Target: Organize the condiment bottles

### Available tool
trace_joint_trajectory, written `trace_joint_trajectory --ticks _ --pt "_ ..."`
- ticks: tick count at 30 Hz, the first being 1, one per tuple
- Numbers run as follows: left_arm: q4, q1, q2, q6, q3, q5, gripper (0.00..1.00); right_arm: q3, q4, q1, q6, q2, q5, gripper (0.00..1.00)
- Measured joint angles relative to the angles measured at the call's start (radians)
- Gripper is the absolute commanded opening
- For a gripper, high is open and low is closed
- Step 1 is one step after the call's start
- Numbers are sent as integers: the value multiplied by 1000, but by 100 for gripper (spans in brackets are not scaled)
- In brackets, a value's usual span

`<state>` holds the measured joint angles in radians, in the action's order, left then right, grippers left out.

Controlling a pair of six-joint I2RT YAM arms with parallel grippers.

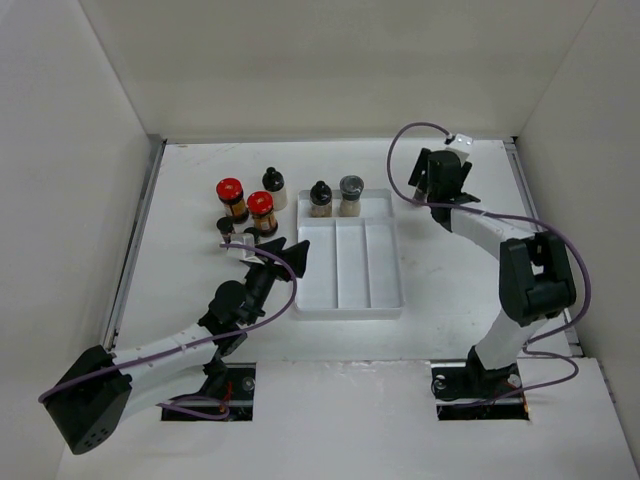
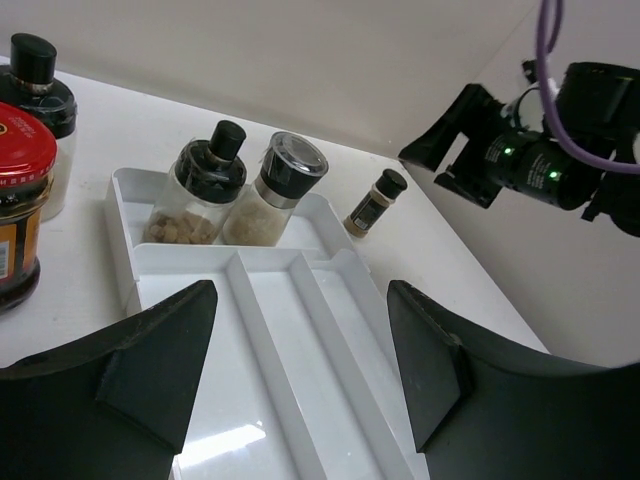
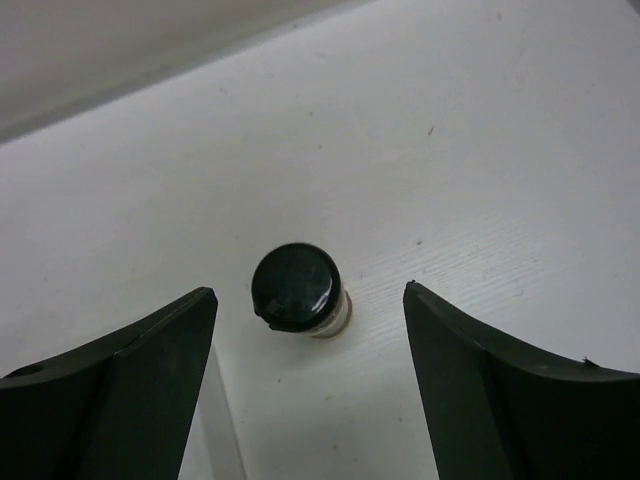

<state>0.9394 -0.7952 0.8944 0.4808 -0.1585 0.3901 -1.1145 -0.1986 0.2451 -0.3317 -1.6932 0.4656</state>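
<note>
Two amber red-capped jars (image 1: 231, 197) (image 1: 261, 210), a pale black-capped jar (image 1: 272, 187) and a small black-capped jar (image 1: 226, 228) stand left of the white tray (image 1: 350, 300). A black-capped jar (image 1: 320, 198) and a grey-lidded jar (image 1: 350, 195) stand in the tray's far compartment, also in the left wrist view (image 2: 200, 190) (image 2: 275, 190). My left gripper (image 1: 285, 258) (image 2: 300, 380) is open and empty above the tray's left side. My right gripper (image 1: 440, 180) (image 3: 309, 300) is open above a small black-capped jar (image 3: 300, 290) (image 2: 375, 203) standing right of the tray; the top view hides it.
The tray's three long compartments (image 2: 290, 350) hold nothing. White walls enclose the table on the left, back and right. The tray's edge (image 3: 215, 420) shows beside my right gripper's left finger. One red-capped jar (image 2: 20, 200) stands close to my left gripper's left finger.
</note>
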Motion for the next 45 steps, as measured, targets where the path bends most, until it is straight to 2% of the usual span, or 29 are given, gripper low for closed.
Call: trace_joint_trajectory --ticks 5,12,20,22,25,27,36,45 --pt "0 0 8 0 0 -2 68 -30 56 -2 27 -84 -18 81" --pt "0 1 11 0 0 -2 68 -93 66 -2 50 -135 -32 65" --pt "0 3 11 0 0 -2 68 -142 75 -4 63 -178 -33 61" --pt "0 5 10 0 0 -2 68 -147 86 -4 66 -184 -32 57" --pt "0 10 9 0 0 -3 68 -155 95 -5 72 -190 -33 43" --pt "0 10 8 0 0 -2 68 -156 95 -6 70 -190 -33 38" --pt "2 10 3 0 0 -3 68 -145 95 6 74 -124 -26 38" --pt "5 10 5 1 0 -3 68 -158 64 152 80 -52 -18 39"
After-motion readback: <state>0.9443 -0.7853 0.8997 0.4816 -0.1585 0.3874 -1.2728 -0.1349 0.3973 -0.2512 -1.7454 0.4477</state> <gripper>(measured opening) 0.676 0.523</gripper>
